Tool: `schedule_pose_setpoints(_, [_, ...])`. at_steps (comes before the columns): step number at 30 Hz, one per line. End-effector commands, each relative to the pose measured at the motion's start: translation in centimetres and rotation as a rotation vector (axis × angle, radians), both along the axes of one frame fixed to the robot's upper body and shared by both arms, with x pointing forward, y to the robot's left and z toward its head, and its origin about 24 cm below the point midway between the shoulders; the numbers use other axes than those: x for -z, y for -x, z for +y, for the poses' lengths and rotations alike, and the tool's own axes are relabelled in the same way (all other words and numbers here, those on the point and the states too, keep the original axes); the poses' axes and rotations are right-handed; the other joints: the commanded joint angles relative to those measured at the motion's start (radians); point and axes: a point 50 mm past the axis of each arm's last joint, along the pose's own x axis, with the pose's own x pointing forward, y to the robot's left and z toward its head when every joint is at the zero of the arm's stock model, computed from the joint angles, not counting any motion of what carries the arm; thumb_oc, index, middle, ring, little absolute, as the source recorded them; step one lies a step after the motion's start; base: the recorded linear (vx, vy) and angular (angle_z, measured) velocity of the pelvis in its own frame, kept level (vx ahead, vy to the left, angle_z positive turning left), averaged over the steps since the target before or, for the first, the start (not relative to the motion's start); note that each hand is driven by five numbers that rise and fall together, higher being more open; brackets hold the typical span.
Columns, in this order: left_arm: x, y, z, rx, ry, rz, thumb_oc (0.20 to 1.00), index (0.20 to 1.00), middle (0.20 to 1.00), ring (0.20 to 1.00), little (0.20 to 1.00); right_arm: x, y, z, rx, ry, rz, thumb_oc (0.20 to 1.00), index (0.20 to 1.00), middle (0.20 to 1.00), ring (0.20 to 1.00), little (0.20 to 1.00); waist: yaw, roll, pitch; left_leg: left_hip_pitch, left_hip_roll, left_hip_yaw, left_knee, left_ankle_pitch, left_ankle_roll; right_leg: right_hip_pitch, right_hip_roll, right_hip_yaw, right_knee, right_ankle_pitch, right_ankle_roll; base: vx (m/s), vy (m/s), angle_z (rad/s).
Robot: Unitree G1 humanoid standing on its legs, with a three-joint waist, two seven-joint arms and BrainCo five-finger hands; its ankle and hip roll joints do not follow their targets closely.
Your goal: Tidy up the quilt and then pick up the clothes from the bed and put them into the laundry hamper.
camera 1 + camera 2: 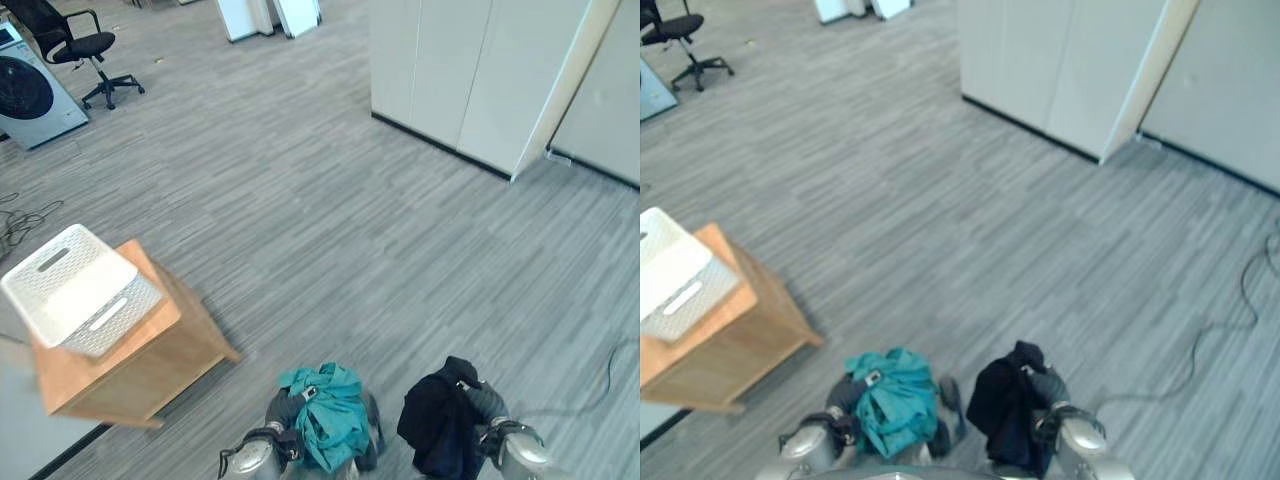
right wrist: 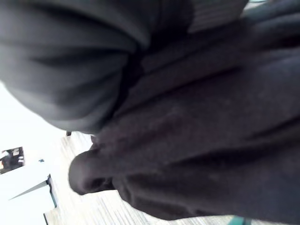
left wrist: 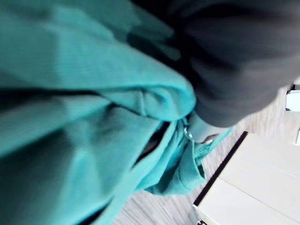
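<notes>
A bunched teal garment (image 1: 328,415) hangs above the floor at the bottom centre, and my left hand (image 1: 283,408) is shut on it. The left wrist view is crowded by the same teal cloth (image 3: 93,70). Just to its right a black garment (image 1: 440,420) droops from my right hand (image 1: 487,402), which is shut on it; its dark folds (image 2: 197,140) cover the right wrist view. The white perforated laundry hamper (image 1: 80,290) sits tilted on a low wooden table (image 1: 150,365) to the left, about a hamper's width from my left hand.
Grey plank floor stretches ahead. White cabinets (image 1: 470,80) line the far right. A washing machine (image 1: 30,95) and a black office chair (image 1: 80,45) stand at the far left. A pale flat surface (image 1: 20,430) with a dark edge lies beside the table.
</notes>
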Motion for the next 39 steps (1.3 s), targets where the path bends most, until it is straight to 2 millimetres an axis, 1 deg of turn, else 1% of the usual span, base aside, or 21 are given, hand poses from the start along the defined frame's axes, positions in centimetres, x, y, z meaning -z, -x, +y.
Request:
schedule_pose_setpoints(1, [-3.3, -3.2, -0.5, 0.005, -0.011, -0.179, 0.200, 0.200, 0.200, 0.200, 0.200, -3.0, -2.4, 0.6, -0.009, -0.032, -0.168, 0.200, 0.200, 0.200, 0.200, 0.200, 0.015, 0.023, -0.016, 0.015, 0.064, -0.144, -0.107, 0.042, -0.175, 0.014, -0.260, 0.077, 0.115, 0.493, 0.123, 0.54, 0.294, -0.02])
schedule_pose_setpoints(2, [-3.2, -3.3, -0.5, -0.010, -0.020, -0.171, 0.200, 0.200, 0.200, 0.200, 0.200, -3.0, -2.5, 0.9, -0.003, -0.032, -0.161, 0.200, 0.200, 0.200, 0.200, 0.200, 0.000, 0.058, -0.014, 0.067, 0.074, -0.171, -0.118, 0.025, -0.161, -0.117, -0.283, 0.096, 0.248, 0.515, 0.110, 0.62, 0.308, 0.45])
schedule_pose_setpoints(3, [-3.4, -3.6, -0.2, -0.031, -0.011, -0.175, 0.200, 0.200, 0.200, 0.200, 0.200, -3.1, -2.5, 1.2, -0.007, -0.031, -0.161, 0.200, 0.200, 0.200, 0.200, 0.200, -0.026, 0.092, -0.001, 0.124, 0.082, -0.205, -0.128, 0.001, -0.151, -0.276, -0.281, 0.103, 0.295, 0.487, 0.080, 0.48, 0.246, 0.62])
schedule_pose_setpoints(4, [-3.4, -3.6, -0.2, -0.032, -0.008, -0.175, 0.200, 0.200, 0.200, 0.200, 0.200, -3.1, -2.5, 1.2, -0.008, -0.030, -0.162, 0.200, 0.200, 0.200, 0.200, 0.200, -0.029, 0.092, 0.000, 0.128, 0.079, -0.207, -0.130, 0.000, -0.149, -0.296, -0.285, 0.105, 0.304, 0.479, 0.077, 0.62, 0.091, 0.98])
schedule_pose_setpoints(5, [-3.8, -3.6, 0.1, -0.033, 0.014, -0.189, 0.200, 0.200, 0.200, 0.200, 0.200, -3.3, -2.2, 1.4, -0.009, -0.023, -0.160, 0.200, 0.200, 0.200, 0.200, 0.200, -0.063, 0.112, 0.024, 0.183, 0.072, -0.269, -0.113, -0.040, -0.159, -0.425, -0.256, 0.093, 0.144, 0.396, 0.024, 0.54, -0.081, 1.06])
schedule_pose_setpoints(8, [-3.6, -3.4, 0.4, 0.021, 0.013, -0.185, 0.200, 0.200, 0.200, 0.200, 0.200, -3.1, -1.6, 0.8, 0.019, -0.030, -0.150, 0.200, 0.200, 0.200, 0.200, 0.200, -0.108, 0.052, 0.033, 0.254, 0.006, -0.401, -0.088, -0.145, -0.168, -0.390, -0.202, 0.131, -0.391, 0.445, 0.042, 0.68, -0.259, 1.29])
schedule_pose_setpoints(10, [-3.3, -3.3, 0.4, 0.049, -0.002, -0.182, 0.200, 0.200, 0.200, 0.200, 0.200, -3.0, -1.5, 0.5, 0.023, -0.044, -0.159, 0.200, 0.200, 0.200, 0.200, 0.200, -0.132, 0.037, 0.037, 0.306, 0.003, -0.466, -0.080, -0.201, -0.176, -0.399, -0.185, 0.173, -0.623, 0.468, 0.062, 0.63, -0.207, 1.47])
schedule_pose_setpoints(13, [-3.2, -3.0, -0.1, 0.092, 0.004, -0.190, 0.200, 0.200, 0.200, 0.200, 0.200, -3.2, -1.5, -0.2, 0.041, -0.057, -0.178, 0.200, 0.200, 0.200, 0.200, 0.200, -0.163, 0.023, 0.026, 0.379, 0.037, -0.494, -0.054, -0.277, -0.200, -0.417, -0.181, 0.200, -0.664, 0.465, 0.085, 0.68, -0.174, 1.35])
schedule_pose_setpoints(15, [-3.0, -2.9, -0.5, 0.122, 0.000, -0.178, 0.200, 0.200, 0.200, 0.200, 0.200, -3.1, -1.5, -0.5, 0.075, -0.073, -0.174, 0.200, 0.200, 0.200, 0.200, 0.200, -0.176, 0.019, 0.013, 0.401, 0.063, -0.500, -0.006, -0.278, -0.221, -0.403, -0.180, 0.232, -0.618, 0.471, 0.089, 0.58, -0.207, 1.31])
schedule_pose_setpoints(17, [-2.8, -2.9, -1.0, 0.132, 0.010, -0.171, 0.200, 0.200, 0.200, 0.200, 0.200, -3.2, -2.0, -0.9, 0.095, -0.061, -0.195, 0.200, 0.200, 0.200, 0.200, 0.200, -0.194, 0.028, 0.009, 0.422, 0.156, -0.413, 0.115, -0.176, -0.265, -0.372, -0.175, 0.215, -0.522, 0.446, 0.074, 0.49, -0.180, 1.12])
schedule_pose_setpoints(18, [-2.8, -3.0, -1.0, 0.135, 0.013, -0.173, 0.200, 0.200, 0.200, 0.200, 0.200, -3.3, -2.1, -0.9, 0.091, -0.060, -0.200, 0.200, 0.200, 0.200, 0.200, 0.200, -0.198, 0.025, 0.007, 0.420, 0.165, -0.399, 0.128, -0.152, -0.272, -0.368, -0.179, 0.211, -0.518, 0.444, 0.072, 0.30, -0.129, 1.31])
schedule_pose_setpoints(19, [-3.1, -3.2, -1.1, 0.143, 0.020, -0.186, 0.200, 0.200, 0.200, 0.200, 0.200, -3.6, -2.3, -1.1, 0.091, -0.054, -0.214, 0.200, 0.200, 0.200, 0.200, 0.200, -0.209, 0.026, 0.006, 0.406, 0.216, -0.350, 0.210, -0.063, -0.304, -0.336, -0.174, 0.198, -0.516, 0.425, 0.054, 0.37, -0.205, 1.28])
schedule_pose_setpoints(21, [-3.7, -4.0, -1.4, 0.132, 0.036, -0.190, 0.200, 0.200, 0.200, 0.200, 0.200, -4.0, -2.8, -2.2, 0.103, -0.016, -0.218, 0.200, 0.200, 0.200, 0.200, 0.200, -0.201, 0.007, 0.026, 0.207, 0.308, -0.269, 0.567, 0.108, -0.360, -0.211, -0.166, 0.152, -0.531, 0.381, -0.018, 0.55, -0.357, 1.34])
schedule_pose_setpoints(23, [-3.9, -4.8, -1.7, 0.156, 0.050, -0.187, 0.200, 0.200, 0.200, 0.200, 0.200, -3.9, -2.8, -3.6, 0.150, -0.003, -0.224, 0.200, 0.200, 0.200, 0.200, 0.200, -0.183, -0.005, 0.054, -0.019, 0.291, -0.224, 0.649, 0.086, -0.342, -0.110, -0.162, 0.118, -0.554, 0.347, -0.047, 0.46, -0.225, 1.00])
schedule_pose_setpoints(27, [-4.1, -4.9, -1.6, 0.152, 0.063, -0.188, 0.200, 0.200, 0.200, 0.200, 0.200, -3.8, -2.4, -4.2, 0.145, 0.003, -0.229, 0.200, 0.200, 0.200, 0.200, 0.200, -0.154, 0.000, 0.077, -0.043, 0.238, -0.131, 0.415, 0.038, -0.320, -0.040, -0.160, 0.079, -0.574, 0.298, -0.034, 0.41, 0.052, 0.40])
schedule_pose_setpoints(28, [-4.0, -4.3, -1.5, 0.146, 0.062, -0.186, 0.200, 0.200, 0.200, 0.200, 0.200, -3.7, -1.7, -4.2, 0.131, 0.005, -0.220, 0.200, 0.200, 0.200, 0.200, 0.200, -0.133, 0.027, 0.073, -0.036, 0.215, -0.073, 0.099, 0.072, -0.318, -0.005, -0.137, 0.056, -0.578, 0.268, -0.016, 0.59, 0.143, -0.45])
schedule_pose_setpoints(30, [-3.9, -4.0, -1.6, 0.157, 0.066, -0.184, 0.200, 0.200, 0.200, 0.200, 0.200, -3.5, -1.2, -4.2, 0.133, 0.005, -0.211, 0.200, 0.200, 0.200, 0.200, 0.200, -0.123, 0.038, 0.066, -0.041, 0.213, -0.021, -0.044, 0.108, -0.322, 0.025, -0.129, 0.040, -0.578, 0.249, -0.009, 0.68, 0.175, -0.08])
schedule_pose_setpoints(31, [-3.8, -3.6, -1.9, 0.170, 0.075, -0.189, 0.200, 0.200, 0.200, 0.200, 0.200, -3.2, -0.6, -4.2, 0.128, 0.008, -0.210, 0.200, 0.200, 0.200, 0.200, 0.200, -0.111, 0.031, 0.059, -0.060, 0.190, 0.005, -0.192, 0.122, -0.331, 0.086, -0.141, 0.030, -0.576, 0.203, 0.008, 0.72, 0.219, 0.41])
schedule_pose_setpoints(33, [-3.7, -3.4, -2.1, 0.175, 0.087, -0.194, 0.200, 0.200, 0.200, 0.200, 0.200, -3.1, -0.4, -4.1, 0.116, 0.013, -0.212, 0.200, 0.200, 0.200, 0.200, 0.200, -0.103, 0.028, 0.055, -0.080, 0.194, 0.024, -0.223, 0.128, -0.333, 0.117, -0.146, 0.018, -0.575, 0.179, 0.013, 0.51, 0.177, 0.23])
schedule_pose_setpoints(35, [-3.6, -3.2, -2.2, 0.182, 0.092, -0.204, 0.200, 0.200, 0.200, 0.200, 0.200, -2.9, -0.6, -3.6, 0.083, 0.021, -0.204, 0.200, 0.200, 0.200, 0.200, 0.200, -0.105, 0.024, 0.034, -0.078, 0.221, 0.120, -0.217, 0.099, -0.316, 0.171, -0.170, -0.020, -0.542, 0.120, 0.039, 0.60, 0.262, -0.19])
schedule_pose_setpoints(39, [-3.6, -3.9, -2.5, 0.162, 0.067, -0.210, 0.200, 0.200, 0.200, 0.200, 0.200, -1.8, -0.8, -2.4, 0.060, 0.004, -0.157, 0.200, 0.200, 0.200, 0.200, 0.200, -0.076, -0.004, 0.001, -0.043, 0.184, 0.095, -0.164, 0.066, -0.260, 0.206, -0.246, -0.029, -0.385, 0.188, 0.081, 0.56, 0.248, 0.10])
